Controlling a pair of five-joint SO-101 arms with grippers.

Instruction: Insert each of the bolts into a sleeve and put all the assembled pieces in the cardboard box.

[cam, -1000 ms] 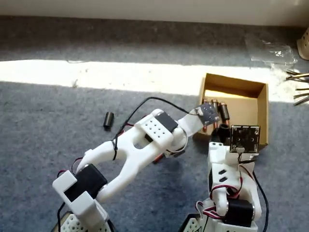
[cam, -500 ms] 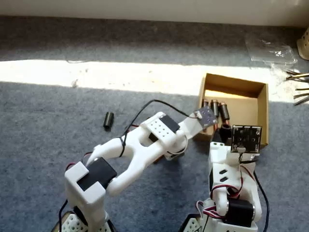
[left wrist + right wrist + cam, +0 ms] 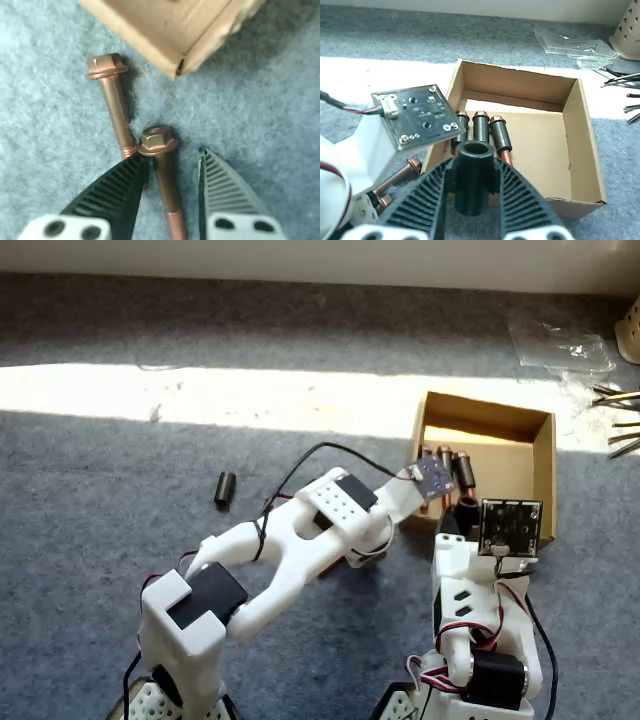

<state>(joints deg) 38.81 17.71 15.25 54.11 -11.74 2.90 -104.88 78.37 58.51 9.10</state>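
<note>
Left gripper (image 3: 174, 156), half open, straddles a copper bolt (image 3: 162, 177) on the carpet (image 3: 50, 130) beside the cardboard box's (image 3: 488, 408) lower-left corner, shank parallel to the jaws; right gripper (image 3: 473, 162) clamps a black sleeve (image 3: 472, 182) upright nearby.

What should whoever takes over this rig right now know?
Left gripper: open, jaws either side of a bolt lying on the carpet by the cardboard box corner; a second bolt lies beside it.
Right gripper: shut on a black sleeve, in front of the box.
Done: three assembled pieces lie in the box.
Left: sleeve both bolts, using the loose sleeve on the carpet too, then box them.
</note>
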